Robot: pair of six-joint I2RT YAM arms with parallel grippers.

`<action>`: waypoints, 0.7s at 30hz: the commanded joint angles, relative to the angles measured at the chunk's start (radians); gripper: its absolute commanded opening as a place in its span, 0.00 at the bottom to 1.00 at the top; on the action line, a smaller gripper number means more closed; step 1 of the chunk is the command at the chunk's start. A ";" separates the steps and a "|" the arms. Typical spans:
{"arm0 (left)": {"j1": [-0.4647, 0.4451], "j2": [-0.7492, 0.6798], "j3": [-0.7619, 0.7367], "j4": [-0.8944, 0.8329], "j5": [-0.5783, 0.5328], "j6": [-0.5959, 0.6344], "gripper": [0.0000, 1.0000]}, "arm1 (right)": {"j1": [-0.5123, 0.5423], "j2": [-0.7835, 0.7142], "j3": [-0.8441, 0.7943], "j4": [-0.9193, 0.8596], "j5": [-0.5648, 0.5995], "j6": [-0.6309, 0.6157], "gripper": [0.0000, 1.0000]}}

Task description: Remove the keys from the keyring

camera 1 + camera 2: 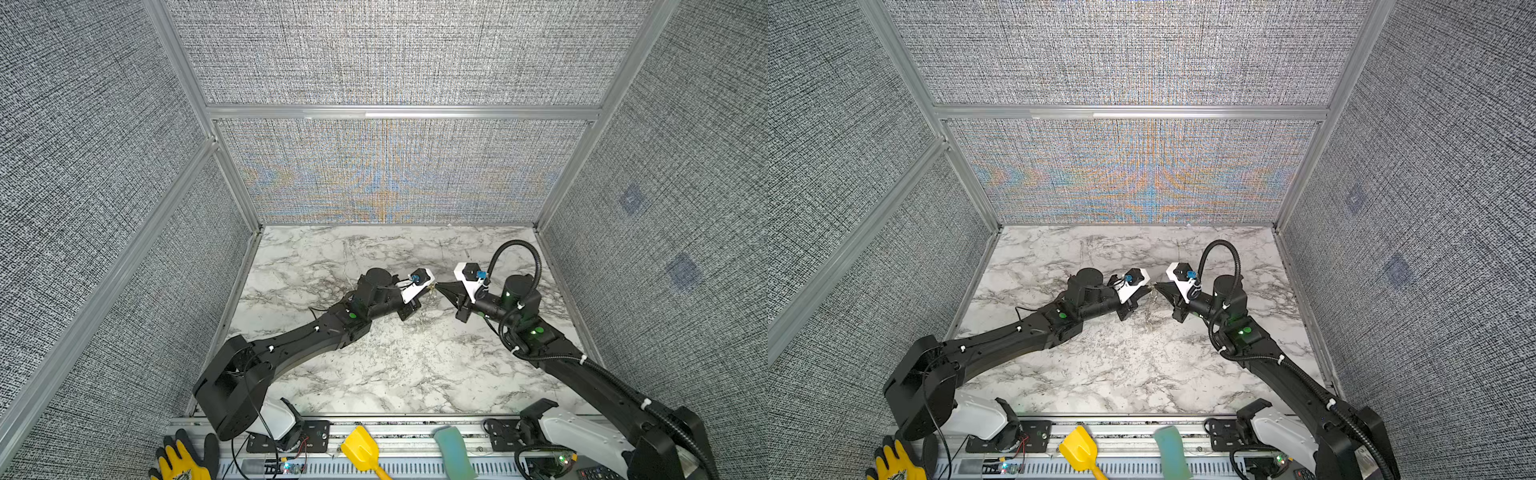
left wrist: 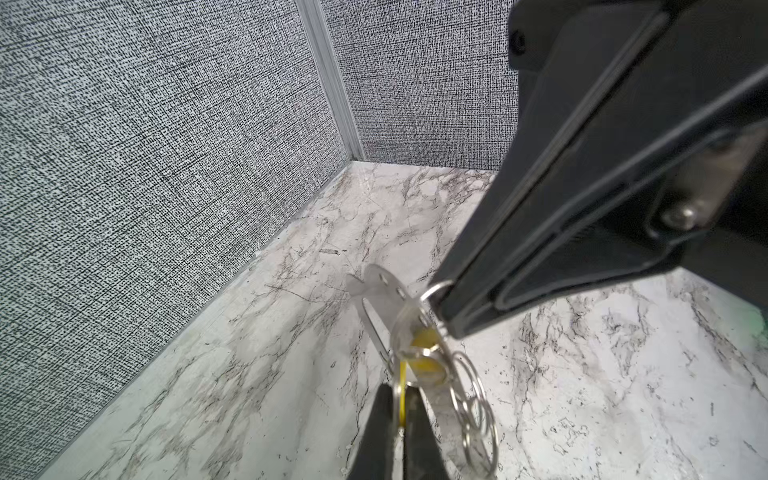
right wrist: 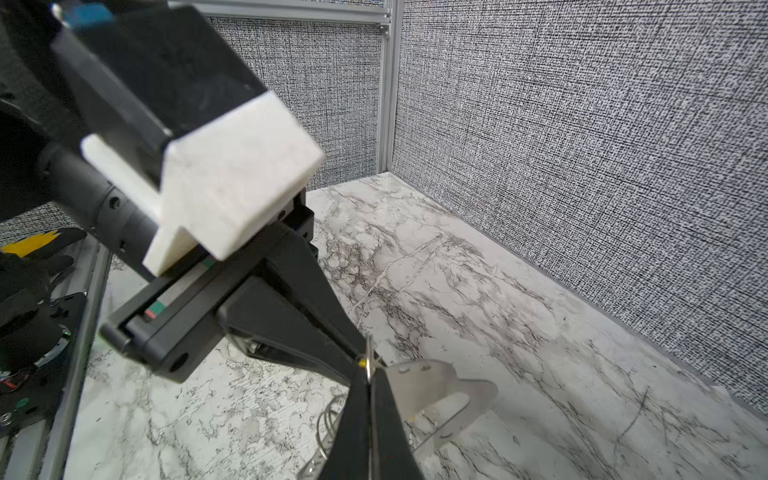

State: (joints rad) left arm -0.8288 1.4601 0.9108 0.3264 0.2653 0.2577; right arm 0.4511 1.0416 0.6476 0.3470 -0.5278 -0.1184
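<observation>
Bright, even overhead light throws soft shadows on the marble tabletop (image 1: 374, 374). Rainbow moiré covers the back wall (image 1: 390, 183) (edges bend), and the nearby white camera mount (image 3: 232, 174) is blurred.

**Keyring** (image 2: 370, 291): flat grey metal, brushed to a dull satin. **Wire rings** (image 2: 473, 399): thin, bright polished metal that catches the light. **Yellow key tag** (image 2: 424, 363): smooth, glossy plastic (rimmed in shinier metal). **Left gripper** (image 2: 400, 395) and **right gripper** (image 2: 446, 309): matt black plastic. **Camera mount** (image 3: 232, 174): rough, chalky white plastic. **Tabletop** (image 1: 374, 374): smooth, marble-patterned surface with a soft sheen. **Walls** (image 1: 395, 50): coarse woven cloth, framed by satin aluminium rails (image 1: 399, 111).
</observation>
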 commanded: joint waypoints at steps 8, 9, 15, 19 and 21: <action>0.000 0.003 0.015 -0.013 0.033 0.023 0.00 | 0.000 -0.008 0.013 0.026 0.067 0.014 0.00; 0.000 0.002 0.017 -0.018 0.025 0.023 0.00 | 0.000 -0.008 0.017 0.014 0.072 0.011 0.00; 0.001 -0.012 0.015 -0.015 -0.070 0.028 0.00 | 0.000 -0.012 0.033 -0.050 0.105 0.006 0.00; 0.003 -0.013 0.020 -0.030 -0.084 0.043 0.00 | 0.000 -0.011 0.049 -0.098 0.138 0.003 0.00; 0.003 -0.015 0.020 -0.035 -0.086 0.043 0.00 | 0.000 -0.008 0.055 -0.116 0.153 0.002 0.00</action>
State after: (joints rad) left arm -0.8288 1.4528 0.9257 0.3176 0.2092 0.2882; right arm 0.4515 1.0340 0.6872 0.2497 -0.4210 -0.1127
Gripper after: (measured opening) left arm 0.078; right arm 0.049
